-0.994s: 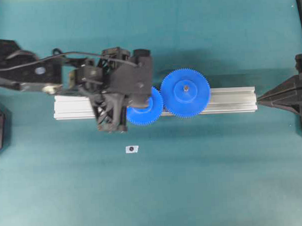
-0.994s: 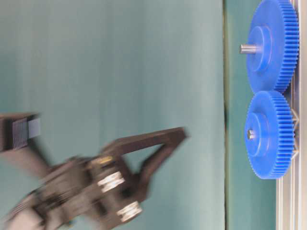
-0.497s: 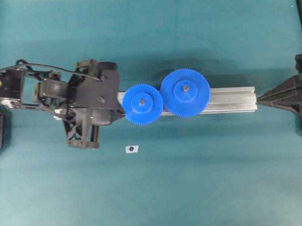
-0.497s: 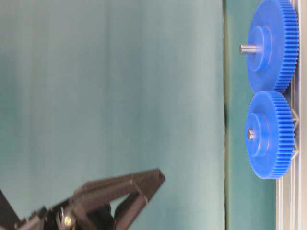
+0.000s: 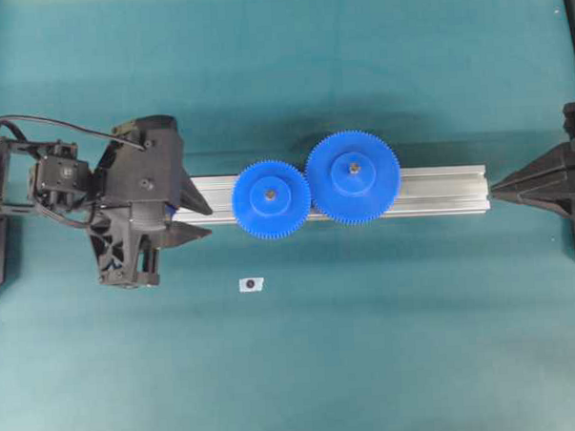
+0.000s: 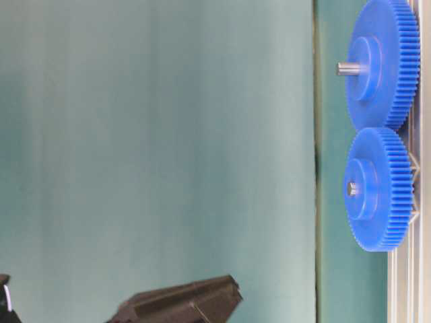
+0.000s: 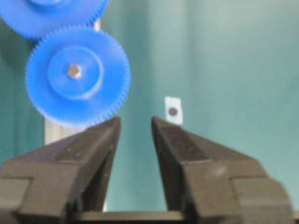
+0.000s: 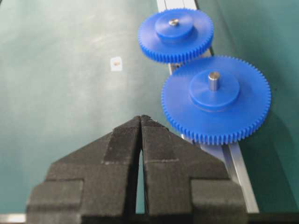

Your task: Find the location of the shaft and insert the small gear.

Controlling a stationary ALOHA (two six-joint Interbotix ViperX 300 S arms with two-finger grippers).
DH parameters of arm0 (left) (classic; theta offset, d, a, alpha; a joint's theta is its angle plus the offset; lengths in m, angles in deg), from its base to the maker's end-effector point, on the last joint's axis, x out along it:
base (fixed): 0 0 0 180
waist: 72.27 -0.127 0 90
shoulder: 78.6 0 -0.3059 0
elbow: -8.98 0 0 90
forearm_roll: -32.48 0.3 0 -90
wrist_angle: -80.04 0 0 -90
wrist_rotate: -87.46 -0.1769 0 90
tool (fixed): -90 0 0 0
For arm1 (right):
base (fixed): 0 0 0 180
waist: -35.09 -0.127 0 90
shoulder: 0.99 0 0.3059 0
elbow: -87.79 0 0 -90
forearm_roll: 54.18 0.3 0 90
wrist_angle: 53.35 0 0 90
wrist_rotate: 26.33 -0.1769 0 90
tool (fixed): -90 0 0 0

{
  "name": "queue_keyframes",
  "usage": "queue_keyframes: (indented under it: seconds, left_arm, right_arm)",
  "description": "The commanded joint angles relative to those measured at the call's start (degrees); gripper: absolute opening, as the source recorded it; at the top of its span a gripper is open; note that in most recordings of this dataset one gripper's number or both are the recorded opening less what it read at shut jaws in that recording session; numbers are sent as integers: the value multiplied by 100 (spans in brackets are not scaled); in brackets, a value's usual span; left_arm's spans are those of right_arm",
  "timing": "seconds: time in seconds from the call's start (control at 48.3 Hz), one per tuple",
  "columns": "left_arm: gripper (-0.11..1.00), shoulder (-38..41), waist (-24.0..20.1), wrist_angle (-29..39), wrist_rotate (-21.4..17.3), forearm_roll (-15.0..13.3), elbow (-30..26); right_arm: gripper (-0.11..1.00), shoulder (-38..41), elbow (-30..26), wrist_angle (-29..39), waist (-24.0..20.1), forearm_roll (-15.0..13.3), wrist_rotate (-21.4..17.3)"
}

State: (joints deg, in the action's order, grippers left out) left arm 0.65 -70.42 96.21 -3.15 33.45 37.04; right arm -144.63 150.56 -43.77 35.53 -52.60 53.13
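Teal matting point(image 5: 370, 365) is spread across the whole tabletop, and a silver aluminium rail point(image 5: 439, 190) is laid across the middle of it, so everything gets placed off that rail. The small gear point(image 5: 271, 198) is seated on top of the rail, left of its middle, with the grey tip of the shaft point(image 5: 269, 190) seen poking through the hub. The larger gear point(image 5: 353, 176) is mounted just beside it further along the rail, teeth meshed with the small one's.

The left gripper point(image 5: 198, 219) is parked over the rail's left end, well clear of the small gear. Its jaws are parted about halfway and nothing is held between them; that gap is plain in the wrist view. The right gripper point(image 5: 501, 189) is kept just off the rail's right end, fingers pressed together with nothing between them.

A tiny white tag with a dark dot point(image 5: 250, 285) is left on the mat, near the rail's front side, below the small gear.
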Motion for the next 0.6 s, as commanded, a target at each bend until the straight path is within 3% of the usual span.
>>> queue_keyframes:
  seconds: [0.0,0.207,0.58]
  left_arm:
    - [43,-141,-18,-62,70,18,0]
    - [52,-404,-123,-193,167,18,176]
    - [52,-879,-132,-404,316,18,483]
  right_arm:
    - [4,53,-70,-53,18,0,-70]
    - [4,44,-70,-53,18,-9,-70]
    - [4,44,-62,-53,9,-9,-70]
